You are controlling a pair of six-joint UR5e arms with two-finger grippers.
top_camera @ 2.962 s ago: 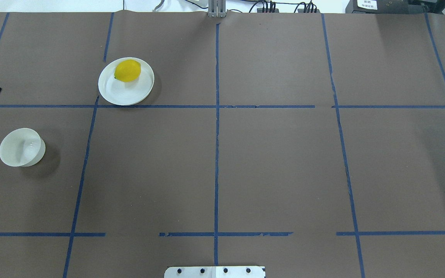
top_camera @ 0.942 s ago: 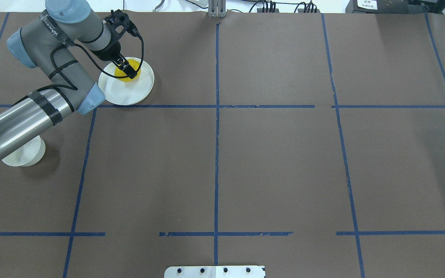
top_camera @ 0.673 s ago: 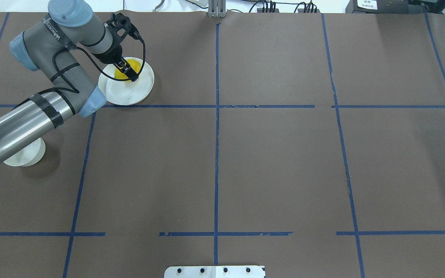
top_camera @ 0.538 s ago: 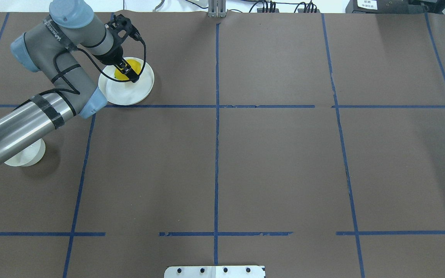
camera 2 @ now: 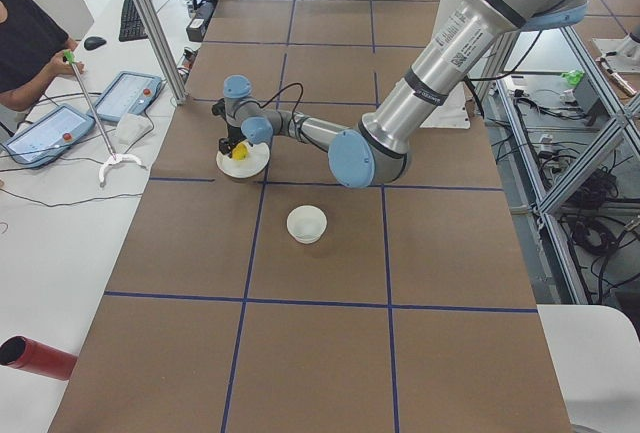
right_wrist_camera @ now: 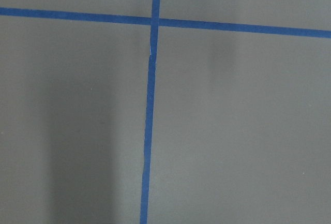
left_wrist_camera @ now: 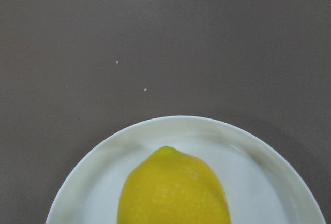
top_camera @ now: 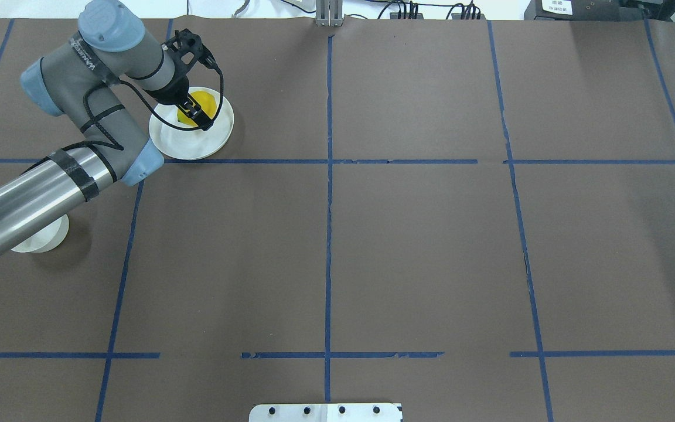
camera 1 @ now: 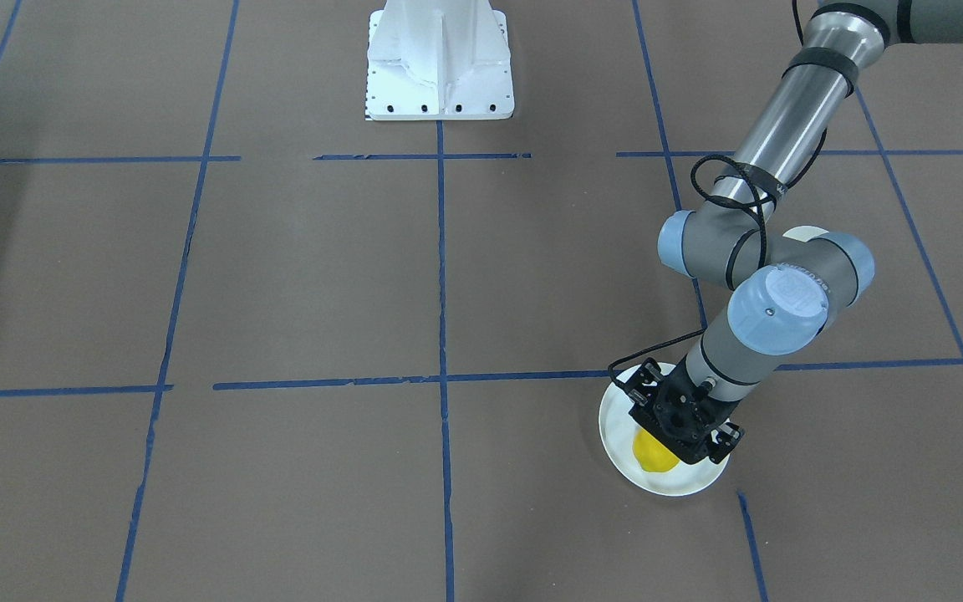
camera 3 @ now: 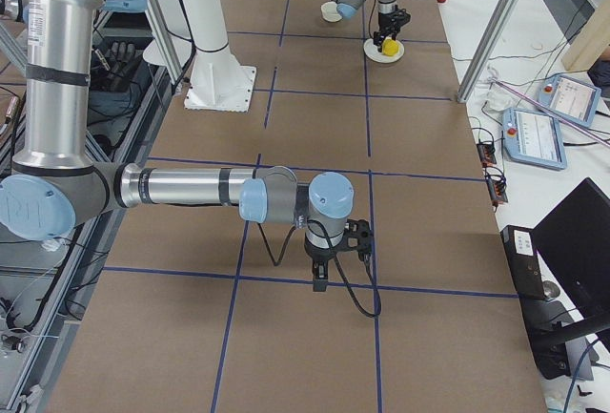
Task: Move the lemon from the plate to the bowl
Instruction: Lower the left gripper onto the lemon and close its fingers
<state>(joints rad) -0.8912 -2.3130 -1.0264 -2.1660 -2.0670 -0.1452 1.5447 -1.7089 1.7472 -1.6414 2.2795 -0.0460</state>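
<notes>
The yellow lemon lies on the far half of the flat white plate, and it fills the bottom of the left wrist view. My left gripper is low over the lemon with its fingers down beside it, and it looks open. The lemon rests on the plate. The deep white bowl stands apart, nearer the robot, partly hidden under my left arm in the overhead view. My right gripper hangs over bare table far from them; I cannot tell whether it is open or shut.
Brown paper with blue tape lines covers the table. The robot's white base stands at the near edge. An operator and tablets are on a side table beyond the far edge.
My left arm came in from the left and lowered onto the lemon. In the last half second it shifted slightly nearer and right. The lemon stays on the plate.
</notes>
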